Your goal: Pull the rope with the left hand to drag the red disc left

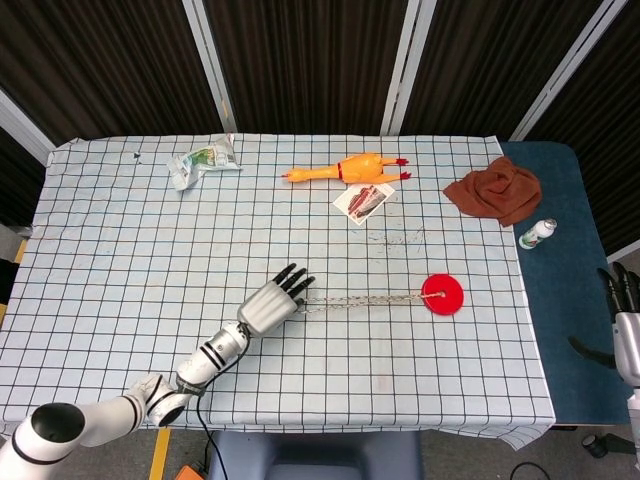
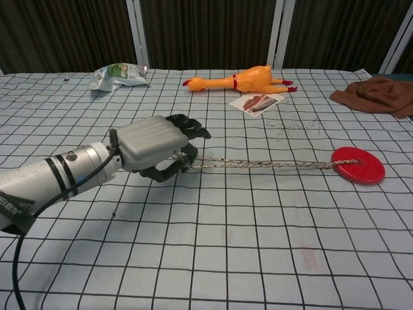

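We hold the near end of the braided beige rope (image 2: 258, 165) in our left hand (image 2: 155, 147), fingers curled around it low over the checked tablecloth (image 1: 120, 250); the rope runs taut and straight to the flat red plastic disc (image 2: 359, 165), which lies on the cloth towards the table's right side, well apart from the hand; we judge the disc light and smooth enough to slide, the rope soft yet firm under tension, best gripped at its end; our right hand (image 1: 622, 300) hangs beyond the table edge, holding nothing, fingers apart.
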